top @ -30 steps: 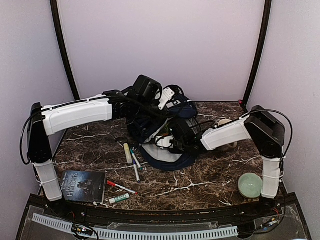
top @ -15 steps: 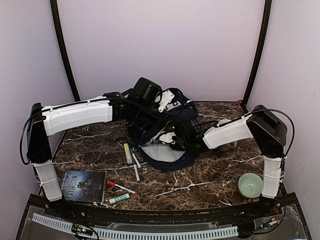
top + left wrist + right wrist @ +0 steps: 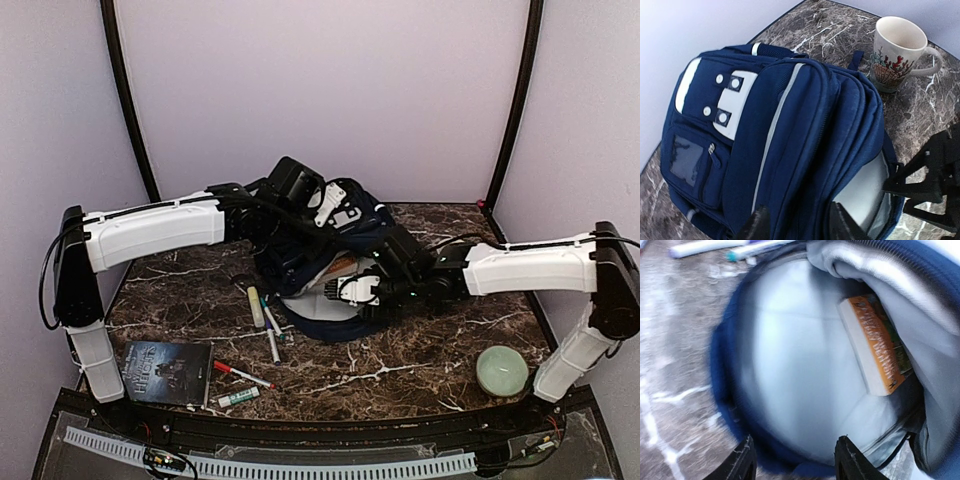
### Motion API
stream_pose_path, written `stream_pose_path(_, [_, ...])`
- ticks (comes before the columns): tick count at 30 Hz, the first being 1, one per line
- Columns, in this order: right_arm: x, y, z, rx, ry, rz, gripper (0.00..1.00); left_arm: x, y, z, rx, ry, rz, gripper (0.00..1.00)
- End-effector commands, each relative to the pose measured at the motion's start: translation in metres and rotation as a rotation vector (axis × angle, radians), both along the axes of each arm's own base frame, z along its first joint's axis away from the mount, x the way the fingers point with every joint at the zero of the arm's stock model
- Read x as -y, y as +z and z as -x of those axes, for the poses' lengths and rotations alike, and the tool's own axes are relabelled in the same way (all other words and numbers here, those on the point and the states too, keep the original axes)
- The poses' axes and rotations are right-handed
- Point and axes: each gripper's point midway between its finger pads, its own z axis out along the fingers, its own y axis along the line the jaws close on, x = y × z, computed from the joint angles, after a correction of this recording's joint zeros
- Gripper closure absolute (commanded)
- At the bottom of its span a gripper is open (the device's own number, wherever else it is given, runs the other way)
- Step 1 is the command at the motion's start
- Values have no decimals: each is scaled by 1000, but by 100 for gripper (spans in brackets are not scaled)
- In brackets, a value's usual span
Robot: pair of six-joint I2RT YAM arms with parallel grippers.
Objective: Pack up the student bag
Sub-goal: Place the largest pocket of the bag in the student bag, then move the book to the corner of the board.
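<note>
Right gripper (image 3: 795,467) has its fingers apart and empty at the open mouth of the student bag (image 3: 790,125), with an orange book (image 3: 875,345) inside at right of frame. Left gripper (image 3: 799,227), bottom edge of its view, is clamped on a fold of the bag's navy fabric. Bag lies centre of the top view on the tabletop (image 3: 420,350), mug (image 3: 900,50) just beside it, markers (image 3: 265,320) lower left.

big navy-blue fabric backpack (image 3: 790,135) flopped on dark marble tabletop (image 3: 935,115), main pocket gaping, pale lining inside, white ceramic mug (image 3: 897,50) with red doodles upright just beside it, left gripper (image 3: 799,227) fingertips either side of a bag fold
</note>
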Motion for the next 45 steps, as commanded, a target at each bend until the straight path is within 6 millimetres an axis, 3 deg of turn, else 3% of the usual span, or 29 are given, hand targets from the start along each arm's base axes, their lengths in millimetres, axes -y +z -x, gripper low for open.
stream_pose_path(1, [33, -2, 74, -274, 108, 24, 47, -20, 26, 1, -22, 100, 29, 48])
stream_pose_path(5, [54, -1, 103, -353, 121, 17, 47, -44, 30, 14, -80, 169, 21, 37])
stream_pose_path(10, [51, 17, 121, -425, 139, -71, 46, -82, 27, 37, -181, 300, 42, 28])
stream_pose_path(13, [37, 33, 118, -436, 152, -132, 46, -111, 11, 50, -251, 419, 28, 27])
stream_pose_path(18, [-7, 58, 106, -487, 179, -273, 45, -176, -24, 72, -332, 684, -11, 19])
stream_pose_path(23, [-42, 70, 102, -580, 227, -326, 46, -223, -42, 99, -413, 875, 88, 18])
stream_pose_path(28, [-61, 75, 91, -577, 221, -381, 46, -268, -67, 120, -472, 1061, 127, 16])
stream_pose_path(31, [-68, 61, 85, -609, 195, -369, 46, -288, -87, 132, -527, 1155, 147, 15])
stream_pose_path(37, [-67, 50, 92, -667, 193, -372, 46, -317, -122, 159, -603, 1321, 166, 13])
stream_pose_path(45, [-67, 42, 93, -690, 191, -360, 45, -336, -131, 202, -717, 1488, 275, 15])
